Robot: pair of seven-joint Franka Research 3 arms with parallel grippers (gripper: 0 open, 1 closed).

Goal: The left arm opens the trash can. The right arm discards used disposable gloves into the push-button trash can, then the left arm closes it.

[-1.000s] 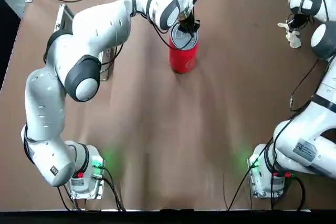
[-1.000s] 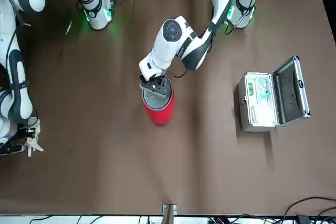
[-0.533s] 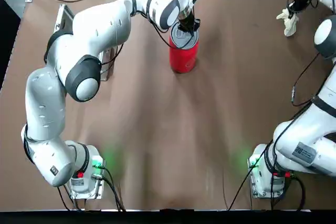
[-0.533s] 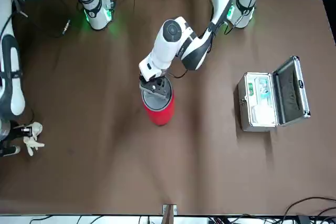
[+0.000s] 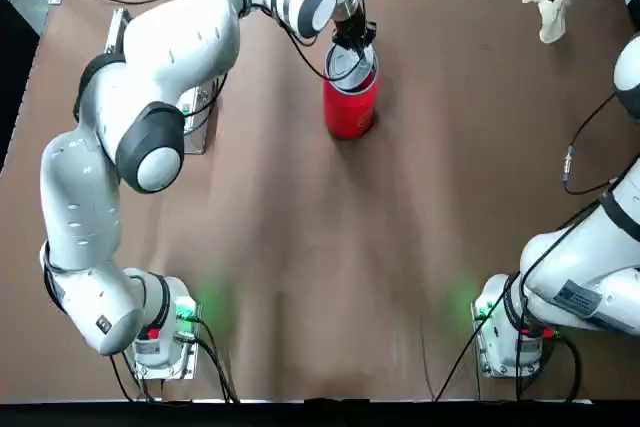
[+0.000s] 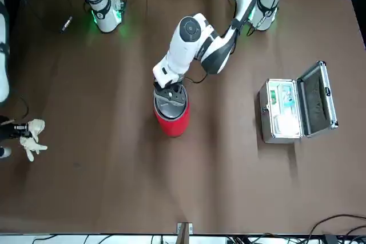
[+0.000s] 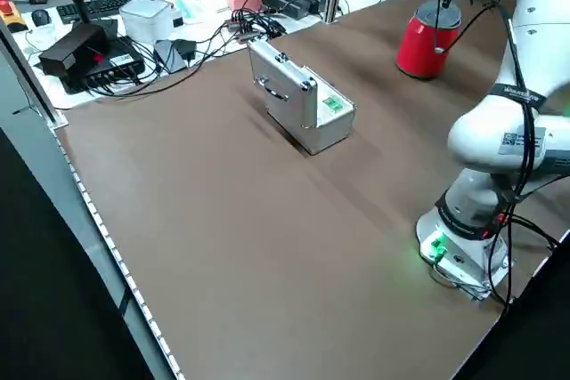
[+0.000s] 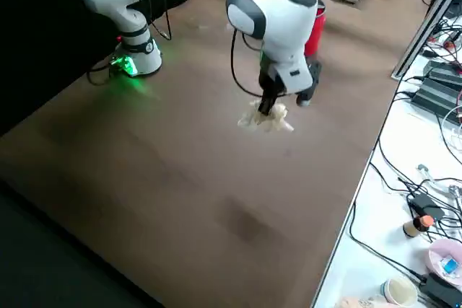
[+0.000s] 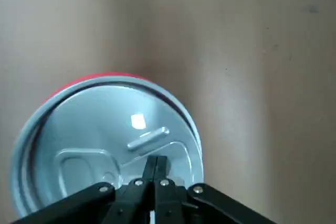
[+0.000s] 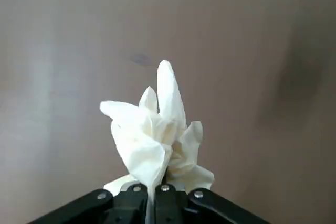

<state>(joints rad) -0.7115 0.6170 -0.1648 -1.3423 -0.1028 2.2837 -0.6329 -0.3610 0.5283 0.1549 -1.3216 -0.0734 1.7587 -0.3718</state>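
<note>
The red trash can (image 5: 350, 107) stands at the far middle of the table, its round silver lid (image 9: 100, 140) facing up. My left gripper (image 5: 352, 39) hangs right over the lid (image 6: 170, 101), fingers shut with nothing between them, tips (image 9: 156, 163) at the lid's edge near the curved mark. Whether the lid has popped I cannot tell. My right gripper (image 8: 268, 103) is shut on the cream-white gloves (image 8: 266, 119), held in the air over the table's far right corner (image 5: 548, 9). Glove fingers stick out past my fingertips (image 10: 157, 129).
An open silver metal case (image 6: 293, 107) sits to the robot's left of the can, partly under my left arm in the top view (image 5: 195, 112). Cables, a keyboard and boxes (image 7: 134, 24) crowd the bench beyond the table's edge. Brown tabletop lies between can and gloves.
My right gripper has lifted the gloves higher above the far right corner. My left gripper has drawn up a little above the lid's edge; the can has stayed put.
</note>
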